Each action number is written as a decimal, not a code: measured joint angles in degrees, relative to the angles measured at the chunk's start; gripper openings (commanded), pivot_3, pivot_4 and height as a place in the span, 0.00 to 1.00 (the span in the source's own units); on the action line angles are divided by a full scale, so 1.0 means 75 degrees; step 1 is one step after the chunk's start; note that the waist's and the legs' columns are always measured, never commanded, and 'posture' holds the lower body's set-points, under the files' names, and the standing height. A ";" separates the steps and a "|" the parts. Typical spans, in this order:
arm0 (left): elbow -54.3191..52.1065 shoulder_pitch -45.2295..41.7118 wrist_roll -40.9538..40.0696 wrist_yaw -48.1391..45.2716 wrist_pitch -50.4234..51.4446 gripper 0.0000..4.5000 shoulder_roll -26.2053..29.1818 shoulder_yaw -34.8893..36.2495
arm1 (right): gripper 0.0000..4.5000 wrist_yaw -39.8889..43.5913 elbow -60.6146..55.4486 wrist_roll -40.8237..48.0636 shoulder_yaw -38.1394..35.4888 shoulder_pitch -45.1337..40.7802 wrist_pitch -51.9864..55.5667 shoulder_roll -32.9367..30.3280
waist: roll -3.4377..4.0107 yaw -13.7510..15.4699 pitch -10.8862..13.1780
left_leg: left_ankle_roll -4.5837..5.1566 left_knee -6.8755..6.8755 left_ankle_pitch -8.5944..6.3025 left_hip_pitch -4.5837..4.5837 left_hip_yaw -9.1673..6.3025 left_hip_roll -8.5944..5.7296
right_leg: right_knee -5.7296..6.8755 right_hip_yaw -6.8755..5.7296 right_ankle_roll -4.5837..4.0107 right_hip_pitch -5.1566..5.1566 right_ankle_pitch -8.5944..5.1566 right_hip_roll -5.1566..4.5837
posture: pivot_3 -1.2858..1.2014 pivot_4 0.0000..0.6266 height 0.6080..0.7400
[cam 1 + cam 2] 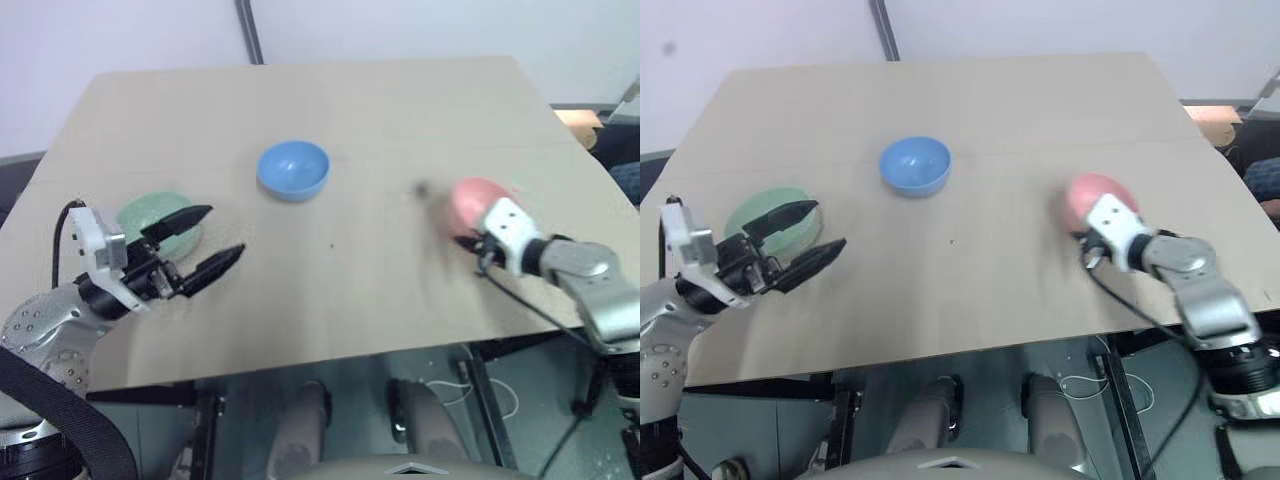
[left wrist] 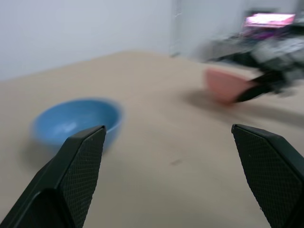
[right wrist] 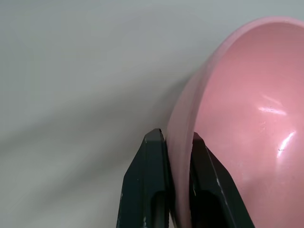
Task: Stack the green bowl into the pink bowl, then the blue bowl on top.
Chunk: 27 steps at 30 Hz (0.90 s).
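from your left: left gripper (image 1: pixel 207 241), jaws apart, over the pale mint-green plastic bowl (image 1: pixel 150 215); sky-blue plastic bowl (image 1: pixel 293 169) at mid beige worktop (image 1: pixel 350 110); right gripper (image 3: pixel 173 164), jaws clamped on the tilted salmon-pink plastic bowl's (image 1: pixel 472 202) rim.

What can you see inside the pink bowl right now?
Nothing is stacked in the pink bowl: its visible inside is bare and glossy. The right hand pinches its rim, one finger inside; the lower inside is out of frame.
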 measured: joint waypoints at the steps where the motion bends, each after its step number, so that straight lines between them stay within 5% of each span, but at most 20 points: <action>1: 0.0001 -0.0002 0.0033 0.0047 -0.0001 1.00 -0.0018 -0.0008 | 0.01 0.0025 -0.0084 0.0020 0.0095 -0.0023 -0.0014 0.0055 | 0.0000 0.0000 0.0000 | 0.0000 0.0000 0.0000 -0.0004 -0.0005 0.0000 | 0.0000 -0.0003 0.0000 -0.0001 0.0000 0.0000 | 0.52 0.24 1.00; 7: 0.0006 0.0005 0.0231 0.0908 0.0207 1.00 -0.0139 0.0101 | 0.01 -0.0055 0.0967 -0.0863 0.1975 -0.1190 -0.0412 0.1579 | -0.0013 0.0011 -0.0007 | -0.0003 0.0003 0.0001 -0.0008 -0.0014 -0.0013 | -0.0004 -0.0006 -0.0002 0.0001 0.0002 -0.0007 | 0.52 0.24 1.00; 8: -0.0002 0.0029 0.0231 0.0952 0.0239 1.00 -0.0134 0.0115 | 0.20 -0.0087 0.1479 -0.1052 0.2108 -0.1430 -0.0605 0.1749 | -0.0014 0.0007 -0.0007 | -0.0003 0.0003 0.0002 -0.0007 -0.0013 -0.0014 | -0.0004 -0.0006 -0.0003 0.0001 0.0003 -0.0008 | 0.52 0.24 1.00; 16: -0.0592 0.0673 0.0725 0.1627 0.0512 1.00 0.0096 0.0273 | 0.99 0.0086 0.2640 -0.1303 0.2137 -0.1896 -0.1401 0.2194 | -0.0014 -0.0008 -0.0007 | -0.0005 -0.0016 0.0000 -0.0010 -0.0022 -0.0012 | -0.0008 -0.0010 -0.0020 -0.0007 0.0026 -0.0005 | 0.52 0.24 1.00; 23: -0.1547 0.1079 0.1894 0.3021 0.1793 1.00 0.0622 0.0395 | 0.99 0.0755 0.0512 0.0736 0.0558 -0.1578 0.0016 0.2001 | -0.0011 0.0001 -0.0007 | -0.0005 -0.0013 0.0000 -0.0002 -0.0030 -0.0010 | -0.0001 -0.0016 -0.0004 0.0000 0.0002 -0.0003 | 0.52 0.24 1.00; 27: -0.1633 0.1060 0.2995 0.3428 0.2683 1.00 0.1717 -0.0133 | 0.99 0.0887 -0.0059 0.1254 0.0245 -0.1549 0.0338 0.1800 | -0.0003 -0.0023 -0.0006 | -0.0005 -0.0013 0.0000 0.0005 -0.0026 -0.0008 | 0.0011 -0.0015 -0.0006 -0.0003 0.0000 0.0000 | 0.52 0.24 1.00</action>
